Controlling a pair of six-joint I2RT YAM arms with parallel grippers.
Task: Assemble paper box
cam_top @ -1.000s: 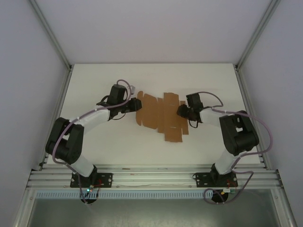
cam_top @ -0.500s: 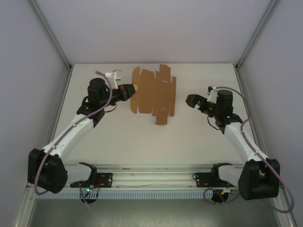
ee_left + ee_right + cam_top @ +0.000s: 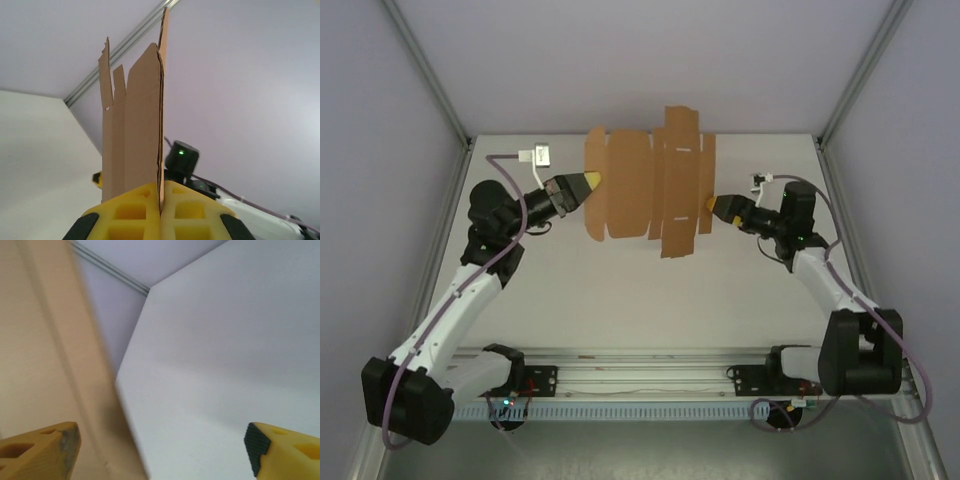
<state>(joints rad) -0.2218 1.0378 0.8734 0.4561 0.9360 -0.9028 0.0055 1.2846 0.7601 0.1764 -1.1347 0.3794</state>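
Observation:
The paper box (image 3: pixel 650 185) is a flat brown die-cut sheet with flaps and tabs, held up off the table in the top view. My left gripper (image 3: pixel 590 181) is shut on its left edge; in the left wrist view the yellow pads (image 3: pixel 135 212) pinch the thin cardboard (image 3: pixel 137 135), which rises edge-on. My right gripper (image 3: pixel 724 207) sits at the sheet's right edge, open. In the right wrist view its fingertips (image 3: pixel 55 450) stand wide apart, with blurred cardboard (image 3: pixel 45 355) on the left and its edge between them.
The white table (image 3: pixel 620 290) lies below the lifted sheet. Aluminium frame posts (image 3: pixel 430 70) and grey walls bound the sides and back. The arms' base rail (image 3: pixel 640 375) runs along the near edge.
My left gripper has lifted the sheet higher and toward the back. My right gripper has moved up to the sheet's right edge.

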